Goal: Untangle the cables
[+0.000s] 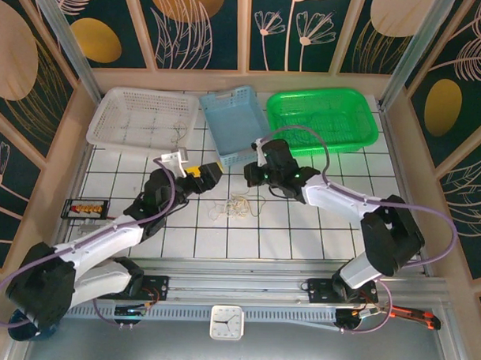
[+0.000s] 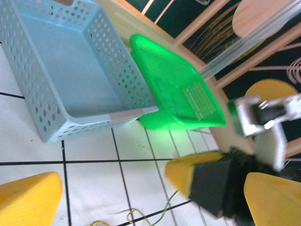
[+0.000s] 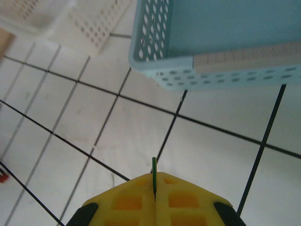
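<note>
White tiles cover the table (image 1: 302, 229) in the top view. At far left lies a black terminal strip (image 1: 84, 209), with a white basket (image 1: 140, 117) in the upper left. Left of centre, the left gripper (image 1: 207, 177) has its claw spread wide. In its wrist view one yellow finger (image 2: 28, 197) sits in each bottom corner, with the right gripper's tip in view between them. The cables (image 1: 238, 205) lie at centre on the table, a small pale tangle of loose loops. The tangle is wider than tall, its long axis running roughly left to right, and it lies just below both grippers. Above sits a blue basket (image 1: 230, 124). The right gripper (image 1: 252, 176) has its pads pressed together. A thin green sliver (image 3: 154, 169) shows at their seam; what it is I cannot tell. A green basket (image 1: 322, 116) sits upper right.
</note>
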### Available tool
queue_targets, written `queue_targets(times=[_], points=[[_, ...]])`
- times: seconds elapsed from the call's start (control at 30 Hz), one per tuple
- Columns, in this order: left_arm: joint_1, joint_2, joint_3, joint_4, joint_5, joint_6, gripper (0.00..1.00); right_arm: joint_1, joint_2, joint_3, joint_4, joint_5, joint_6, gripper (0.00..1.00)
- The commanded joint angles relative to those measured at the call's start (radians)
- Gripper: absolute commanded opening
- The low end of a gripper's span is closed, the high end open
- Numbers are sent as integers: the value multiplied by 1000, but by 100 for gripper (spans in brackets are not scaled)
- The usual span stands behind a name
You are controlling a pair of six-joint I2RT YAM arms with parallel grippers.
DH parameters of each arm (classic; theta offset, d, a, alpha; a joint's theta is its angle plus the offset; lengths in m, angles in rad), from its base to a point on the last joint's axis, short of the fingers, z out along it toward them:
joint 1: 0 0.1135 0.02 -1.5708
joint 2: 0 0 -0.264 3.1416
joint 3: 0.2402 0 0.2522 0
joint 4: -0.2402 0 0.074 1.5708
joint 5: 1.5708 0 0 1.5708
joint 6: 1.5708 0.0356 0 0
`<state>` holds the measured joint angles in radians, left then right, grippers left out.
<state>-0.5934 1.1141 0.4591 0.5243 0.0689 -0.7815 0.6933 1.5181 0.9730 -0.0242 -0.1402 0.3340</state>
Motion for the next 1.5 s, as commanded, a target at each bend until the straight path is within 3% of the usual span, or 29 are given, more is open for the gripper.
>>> queue_targets(times=[0.0,0.4,0.7,0.97,1.27,1.47], points=[[6,45,-8,88,58,102,99,-16,-60,-4,81,-21,61,0],[4,254,71,175,273,151,99,-21,-116,77,60,20,73,0],[-27,391,135,221,354,149,99,-22,-115,169,42,11,66,0],[-48,466,132,265,335,138,98,-25,-126,255,25,11,57,0],[-50,514,99,300,326,134,88,-73,-149,330,74,-61,114,0],[-49,491,79,321,329,126,90,-109,-147,344,101,-26,129,0]])
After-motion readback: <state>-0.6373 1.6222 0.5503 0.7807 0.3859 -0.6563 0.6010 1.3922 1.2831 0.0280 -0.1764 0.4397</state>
